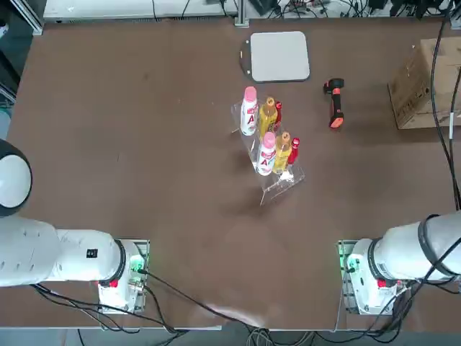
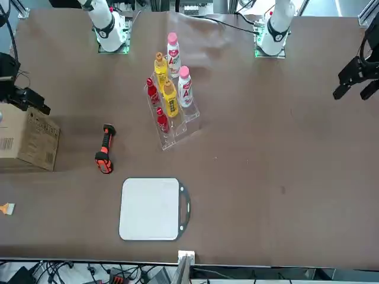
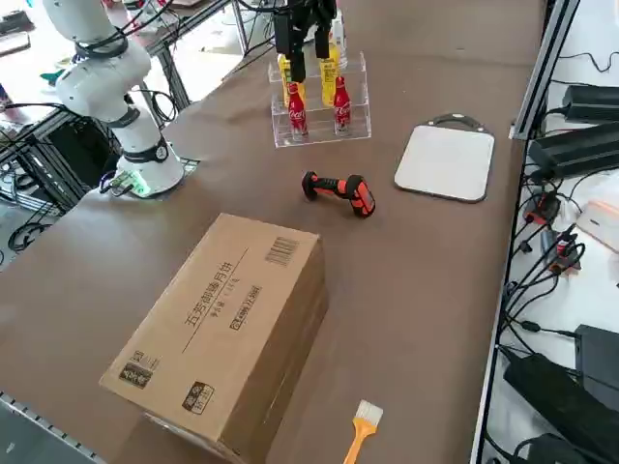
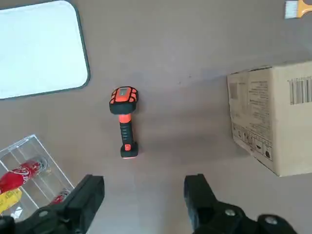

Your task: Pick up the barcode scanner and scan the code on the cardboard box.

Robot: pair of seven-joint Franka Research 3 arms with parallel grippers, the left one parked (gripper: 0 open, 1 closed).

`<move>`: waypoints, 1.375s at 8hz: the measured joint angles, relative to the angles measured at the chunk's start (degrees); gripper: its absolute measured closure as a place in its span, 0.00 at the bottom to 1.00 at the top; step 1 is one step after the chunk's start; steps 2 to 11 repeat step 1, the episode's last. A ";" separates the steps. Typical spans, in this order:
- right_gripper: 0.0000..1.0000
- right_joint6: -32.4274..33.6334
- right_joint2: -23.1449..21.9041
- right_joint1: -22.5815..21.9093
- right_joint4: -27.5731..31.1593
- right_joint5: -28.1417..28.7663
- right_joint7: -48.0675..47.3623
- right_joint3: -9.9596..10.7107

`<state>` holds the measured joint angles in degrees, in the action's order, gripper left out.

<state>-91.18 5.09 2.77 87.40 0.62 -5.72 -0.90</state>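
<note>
Right wrist view | end effector [image 4: 141, 195] spread wide, above table | barcode scanner [image 4: 125, 119] lies unobstructed

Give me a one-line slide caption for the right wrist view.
Open right hand hovers above the table, barcode scanner lying untouched ahead between the grey-rimmed white board and the cardboard box.

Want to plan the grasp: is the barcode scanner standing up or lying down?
Lying down: the barcode scanner rests flat on its side on the table, untouched.
</note>
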 joint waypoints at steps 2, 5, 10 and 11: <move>0.00 0.02 0.00 -0.05 -0.07 0.00 0.00 -0.15; 0.00 0.02 0.00 -0.05 -0.07 0.00 0.00 -0.15; 0.00 0.02 0.00 -0.05 -0.07 0.00 0.00 -0.15; 0.00 0.02 0.00 -0.05 -0.07 0.00 0.00 -0.15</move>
